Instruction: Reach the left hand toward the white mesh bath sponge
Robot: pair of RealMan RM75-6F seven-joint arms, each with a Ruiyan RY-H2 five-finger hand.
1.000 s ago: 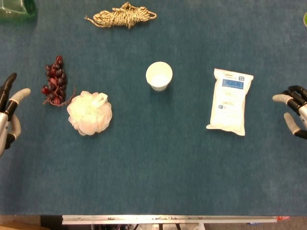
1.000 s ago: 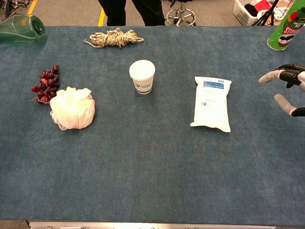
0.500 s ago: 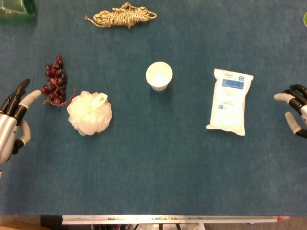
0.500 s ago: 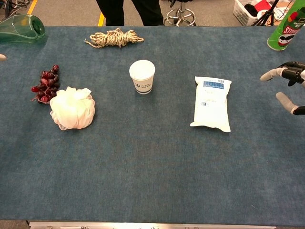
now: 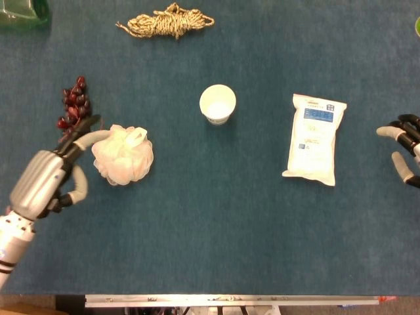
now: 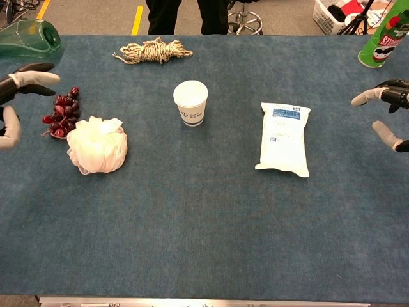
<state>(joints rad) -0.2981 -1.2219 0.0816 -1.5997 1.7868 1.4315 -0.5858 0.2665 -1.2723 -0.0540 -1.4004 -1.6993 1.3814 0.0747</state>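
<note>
The white mesh bath sponge [image 5: 123, 155] [image 6: 98, 145] lies on the blue table at the left. My left hand [image 5: 56, 174] [image 6: 14, 96] hovers just left of it, fingers spread and holding nothing; in the head view its fingertips overlap the sponge's left edge, though the chest view shows it raised and apart from the sponge. My right hand [image 5: 404, 152] [image 6: 387, 109] stays at the far right edge, fingers apart and empty.
A bunch of dark red grapes [image 5: 73, 109] lies just behind the left hand. A white paper cup [image 5: 217, 104] stands mid-table, a white packet [image 5: 314, 138] to its right, a coiled rope [image 5: 167, 21] at the back. A green bottle [image 6: 28, 36] and green can [image 6: 385, 38] sit in the far corners.
My left hand has moved in from the left edge toward the sponge, now close beside it. The right hand has drifted slightly outward.
</note>
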